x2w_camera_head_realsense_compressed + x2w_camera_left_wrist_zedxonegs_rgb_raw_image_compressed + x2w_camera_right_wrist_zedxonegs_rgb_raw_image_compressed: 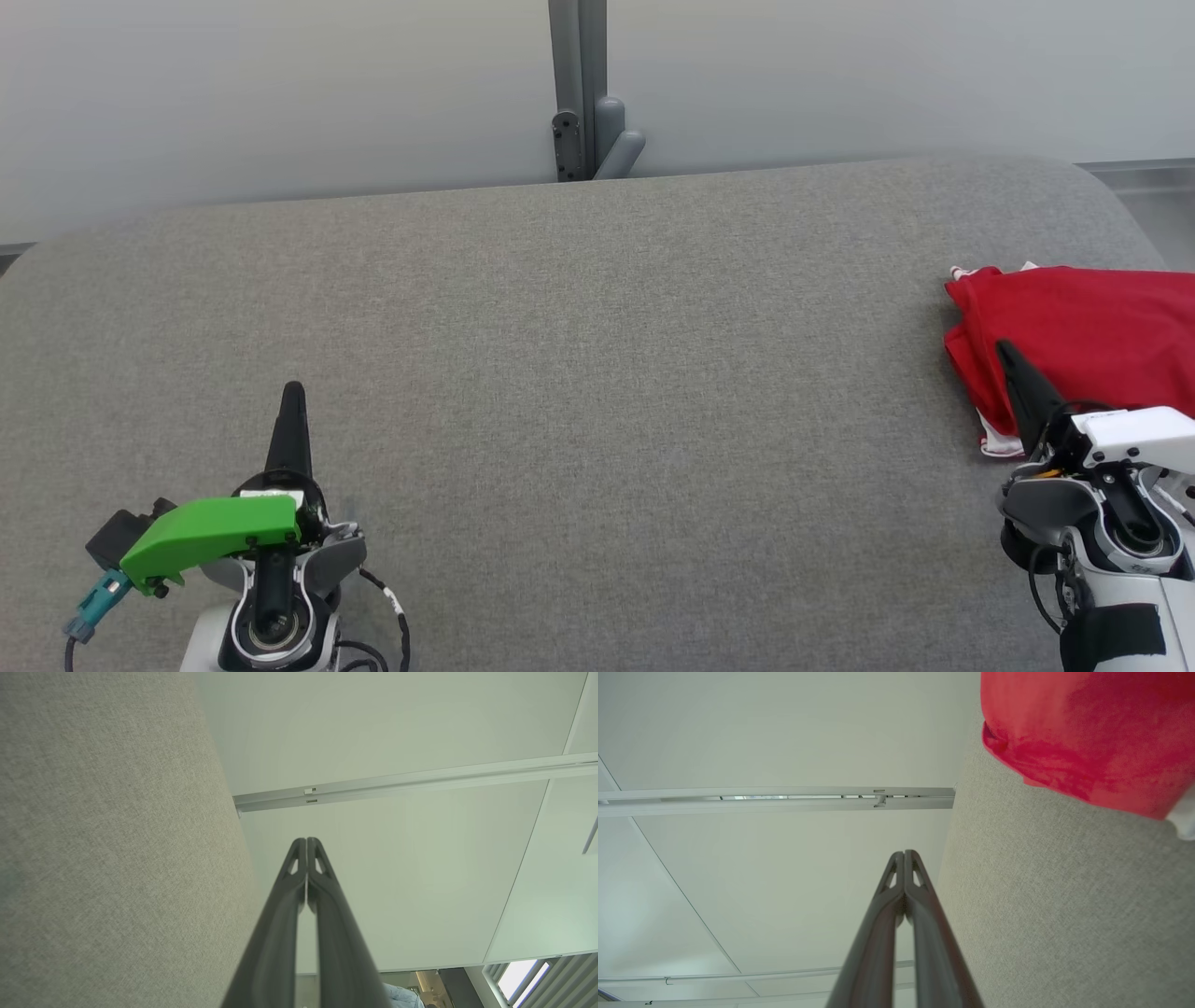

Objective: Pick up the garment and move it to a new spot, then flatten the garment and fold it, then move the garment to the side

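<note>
Lying folded at the table's [597, 373] right edge, red garment [1092, 317]; left and right jaws pinched together, empty.

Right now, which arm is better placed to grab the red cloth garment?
Right. The right gripper is at the red cloth garment at the right end of the grey fabric surface; the left gripper is far across it. Both are shut, so open first.

The left gripper [291, 392] is showing long, tapering dark fingers [275, 933] with slotted tips. Its wrist is wearing a bright green cover [210, 537], with a teal connector [98, 602] and a black cable [405, 627]. Behind the right gripper [1005, 349], the wrist is carrying a white housing [1134, 437] and a black strap [1111, 639].
</note>
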Motion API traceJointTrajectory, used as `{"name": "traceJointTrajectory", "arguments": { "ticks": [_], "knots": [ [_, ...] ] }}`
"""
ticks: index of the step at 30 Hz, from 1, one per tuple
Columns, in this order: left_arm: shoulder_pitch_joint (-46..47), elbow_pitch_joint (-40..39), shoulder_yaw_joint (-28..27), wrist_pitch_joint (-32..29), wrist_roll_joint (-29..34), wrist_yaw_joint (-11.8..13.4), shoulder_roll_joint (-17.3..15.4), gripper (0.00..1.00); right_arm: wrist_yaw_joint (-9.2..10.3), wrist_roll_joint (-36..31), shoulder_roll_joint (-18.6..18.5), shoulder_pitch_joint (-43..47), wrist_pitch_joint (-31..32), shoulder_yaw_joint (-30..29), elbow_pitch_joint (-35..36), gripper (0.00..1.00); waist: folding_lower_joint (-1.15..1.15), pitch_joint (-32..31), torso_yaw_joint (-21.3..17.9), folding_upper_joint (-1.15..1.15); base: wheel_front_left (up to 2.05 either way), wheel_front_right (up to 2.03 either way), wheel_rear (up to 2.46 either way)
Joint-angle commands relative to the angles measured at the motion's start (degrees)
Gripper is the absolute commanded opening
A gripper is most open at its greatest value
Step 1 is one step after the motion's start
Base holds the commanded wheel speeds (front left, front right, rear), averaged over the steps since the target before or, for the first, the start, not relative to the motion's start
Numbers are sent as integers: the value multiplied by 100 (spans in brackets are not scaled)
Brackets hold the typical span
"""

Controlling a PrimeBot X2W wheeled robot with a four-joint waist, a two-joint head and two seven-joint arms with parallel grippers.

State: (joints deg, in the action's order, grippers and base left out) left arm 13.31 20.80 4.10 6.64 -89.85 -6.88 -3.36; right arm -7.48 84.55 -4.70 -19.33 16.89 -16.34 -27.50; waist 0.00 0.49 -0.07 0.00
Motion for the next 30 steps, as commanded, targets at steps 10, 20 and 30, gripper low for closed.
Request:
{"name": "traceJointTrajectory", "arguments": {
  "ticks": [10, 20, 30],
  "knots": [
    [180, 111, -33, -15, -424, -79, 55, 0, -2, 434, 2, -202, 140, -83, -166, 0, 0, 0, 11, 0, 0, 0, 0],
    [180, 112, -31, -16, -453, -82, 56, 0, -2, 467, -5, -190, 131, -71, -170, 0, 0, 0, 12, 0, 0, 0, 0],
    [178, 111, -31, -15, -454, -82, 55, 0, -2, 475, -12, -188, 123, -61, -171, 0, 0, 0, 12, 0, 0, 0, 0]
  ]
}}
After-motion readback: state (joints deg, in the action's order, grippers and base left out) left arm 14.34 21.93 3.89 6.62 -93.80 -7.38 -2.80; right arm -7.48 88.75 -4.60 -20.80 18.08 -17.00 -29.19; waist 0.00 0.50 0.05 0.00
